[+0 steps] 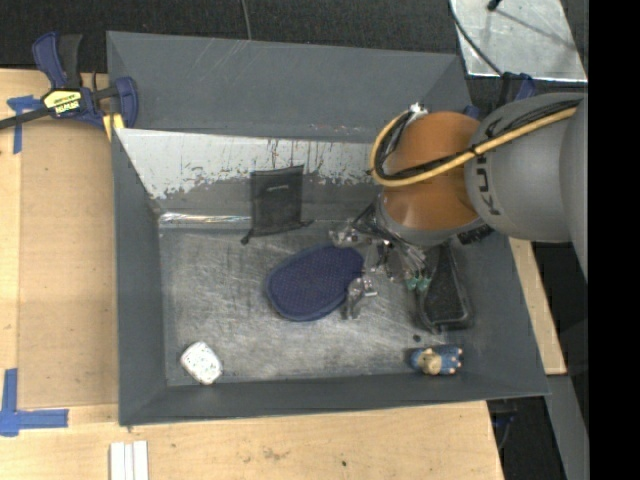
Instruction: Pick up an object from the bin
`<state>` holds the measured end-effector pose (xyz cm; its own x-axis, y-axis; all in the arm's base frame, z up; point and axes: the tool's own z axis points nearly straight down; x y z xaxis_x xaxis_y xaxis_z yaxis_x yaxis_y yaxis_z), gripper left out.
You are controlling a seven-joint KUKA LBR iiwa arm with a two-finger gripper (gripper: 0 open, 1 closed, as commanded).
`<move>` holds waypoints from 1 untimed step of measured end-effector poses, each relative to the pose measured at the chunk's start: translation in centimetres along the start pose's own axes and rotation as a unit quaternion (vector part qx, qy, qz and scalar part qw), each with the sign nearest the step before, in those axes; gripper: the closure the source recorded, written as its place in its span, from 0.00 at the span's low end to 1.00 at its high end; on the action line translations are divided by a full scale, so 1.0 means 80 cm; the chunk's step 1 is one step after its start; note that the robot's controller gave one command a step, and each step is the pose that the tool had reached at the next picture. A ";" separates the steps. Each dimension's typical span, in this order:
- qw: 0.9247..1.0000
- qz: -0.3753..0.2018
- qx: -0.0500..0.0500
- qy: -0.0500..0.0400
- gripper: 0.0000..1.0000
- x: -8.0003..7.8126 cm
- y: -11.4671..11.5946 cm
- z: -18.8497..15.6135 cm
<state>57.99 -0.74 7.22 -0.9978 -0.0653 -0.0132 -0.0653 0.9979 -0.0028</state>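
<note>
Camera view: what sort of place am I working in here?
Most likely a robotics lab bin-picking cell: a grey metal bin holding unrelated loose items, such as a dark blue oval pad and a small white block, with the gripper at the pad's right edge.

1. One camera sits above the grey metal bin (135, 268), looking down at a slight sideways tilt.
2. It is close enough that the bin's sloping walls span most of the view.
3. The silver-grey robot arm (530, 168) enters from the right.

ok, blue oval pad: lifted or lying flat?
Lying flat: the blue oval pad rests on the bin floor, mid-bin. The pincer is at its right edge; whether it grips, cannot tell.
</note>
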 end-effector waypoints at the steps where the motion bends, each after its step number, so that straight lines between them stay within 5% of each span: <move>1: 1.000 0.001 -0.001 -0.005 1.00 -0.005 -0.001 -0.005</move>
<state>58.39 -0.77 7.65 -0.9977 -0.0643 -0.0231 -0.0643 0.9979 -0.0017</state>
